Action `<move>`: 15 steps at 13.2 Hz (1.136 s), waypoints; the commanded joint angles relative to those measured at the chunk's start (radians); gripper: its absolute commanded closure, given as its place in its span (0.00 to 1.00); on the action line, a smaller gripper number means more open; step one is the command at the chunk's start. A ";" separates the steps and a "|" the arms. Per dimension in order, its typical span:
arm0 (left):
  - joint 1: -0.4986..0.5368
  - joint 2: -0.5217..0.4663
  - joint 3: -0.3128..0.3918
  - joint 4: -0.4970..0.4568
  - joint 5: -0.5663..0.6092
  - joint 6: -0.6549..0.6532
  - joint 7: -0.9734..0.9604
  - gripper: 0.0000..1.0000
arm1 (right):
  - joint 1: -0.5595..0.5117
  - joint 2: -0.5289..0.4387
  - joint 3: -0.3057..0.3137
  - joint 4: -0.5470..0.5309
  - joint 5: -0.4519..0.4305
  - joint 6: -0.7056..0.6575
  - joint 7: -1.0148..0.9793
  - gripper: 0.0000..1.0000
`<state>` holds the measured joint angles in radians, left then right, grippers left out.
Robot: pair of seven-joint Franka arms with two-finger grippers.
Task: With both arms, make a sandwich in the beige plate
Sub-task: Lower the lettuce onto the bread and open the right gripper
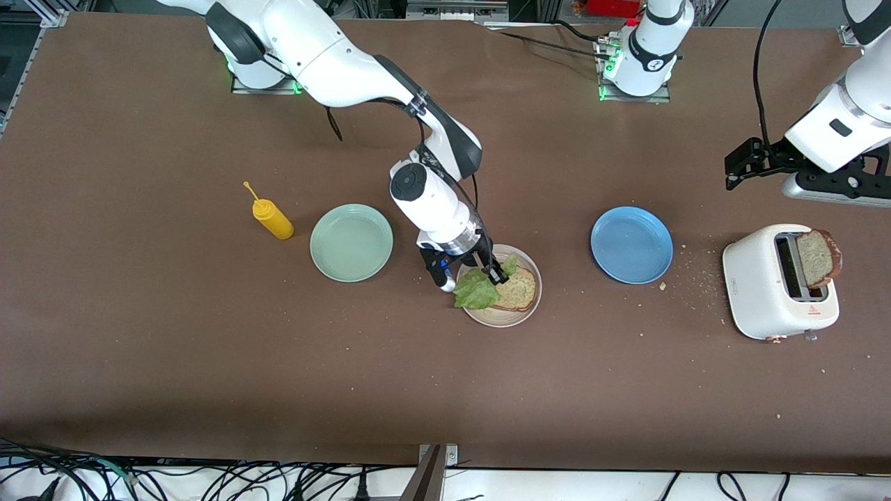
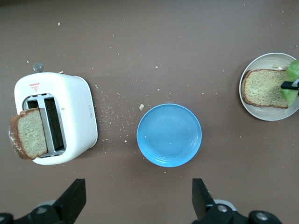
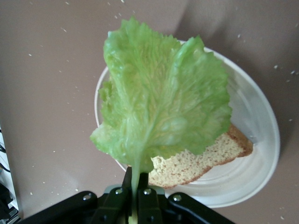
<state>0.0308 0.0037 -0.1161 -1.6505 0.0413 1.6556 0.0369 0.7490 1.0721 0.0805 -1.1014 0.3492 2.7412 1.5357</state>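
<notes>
Bread slice (image 1: 518,289) on plate (image 1: 502,319)

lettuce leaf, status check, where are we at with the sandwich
Right gripper shut on lettuce leaf, over the bread slice in the beige plate. Left gripper open, waiting above the table. Second slice in the toaster. Nothing in the way.

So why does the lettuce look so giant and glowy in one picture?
Right wrist view: the lettuce leaf hangs close to the camera, light shining through it. Front view: the same leaf looks small over the beige plate. Left wrist view: even light, soft shadows.
</notes>
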 commanded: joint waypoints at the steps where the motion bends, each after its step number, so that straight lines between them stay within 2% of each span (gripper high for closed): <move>1: 0.006 0.006 -0.001 0.014 -0.003 0.000 0.020 0.00 | 0.004 0.063 0.025 0.074 0.017 0.037 0.003 1.00; 3: 0.006 0.006 -0.001 0.014 -0.003 0.000 0.020 0.00 | 0.001 0.063 0.044 0.075 0.017 0.038 0.007 1.00; 5: 0.006 0.006 -0.001 0.014 -0.003 0.000 0.020 0.00 | 0.001 0.062 0.045 0.075 0.019 0.037 0.014 0.89; 6: 0.006 0.006 -0.001 0.014 -0.003 0.000 0.020 0.00 | 0.001 0.060 0.045 0.075 0.019 0.037 0.015 0.50; 7: 0.006 0.006 -0.001 0.014 -0.005 0.000 0.020 0.00 | 0.001 0.055 0.045 0.075 0.019 0.034 0.015 0.18; 8: 0.006 0.006 -0.001 0.014 -0.003 0.000 0.020 0.00 | 0.001 0.052 0.044 0.075 0.019 0.031 0.015 0.06; 9: 0.006 0.006 -0.001 0.014 -0.003 0.000 0.020 0.00 | 0.001 0.045 0.044 0.075 0.019 0.028 0.015 0.01; 13: 0.006 0.006 -0.001 0.014 -0.003 0.000 0.020 0.00 | 0.001 0.025 0.044 0.077 0.019 0.018 0.017 0.01; 15: 0.006 0.006 -0.001 0.014 -0.005 0.000 0.020 0.00 | 0.000 -0.023 0.045 0.077 0.030 -0.026 0.017 0.01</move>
<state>0.0308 0.0038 -0.1160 -1.6505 0.0413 1.6556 0.0369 0.7525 1.0999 0.1164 -1.0241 0.3504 2.7712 1.5484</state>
